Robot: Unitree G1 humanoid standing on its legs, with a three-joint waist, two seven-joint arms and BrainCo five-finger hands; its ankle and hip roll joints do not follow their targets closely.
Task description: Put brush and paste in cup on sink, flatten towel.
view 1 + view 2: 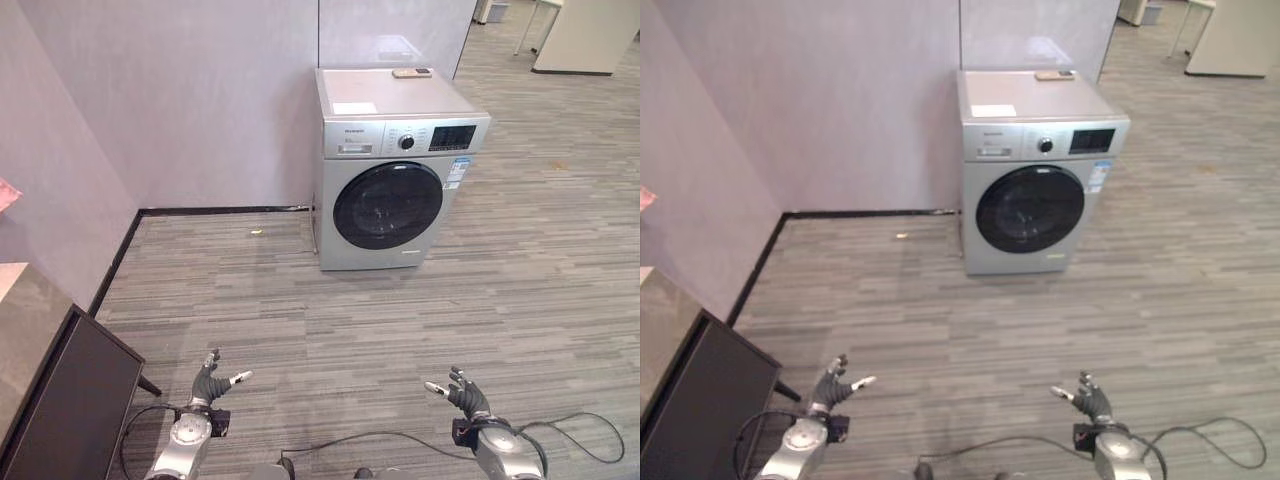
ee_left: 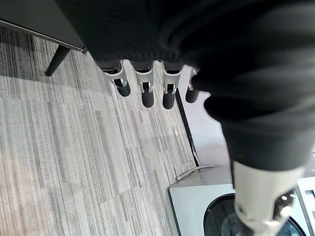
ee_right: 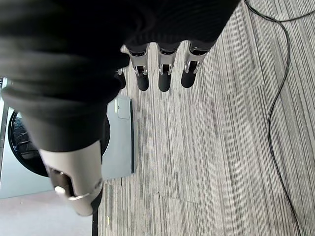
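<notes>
My left hand (image 1: 209, 382) hangs low over the grey striped floor at the lower left, fingers relaxed and open, holding nothing. My right hand (image 1: 463, 394) is at the lower right, likewise open and empty. In the left wrist view its fingers (image 2: 144, 88) point out over bare floor, and in the right wrist view the fingers (image 3: 164, 73) do the same. A pink edge (image 1: 6, 193) shows at the far left border, too cut off to identify.
A silver front-loading washing machine (image 1: 395, 170) stands against the back wall with a small flat device (image 1: 411, 72) on its top. A dark cabinet with a grey countertop (image 1: 50, 385) fills the lower left corner. Open floor lies between me and the machine.
</notes>
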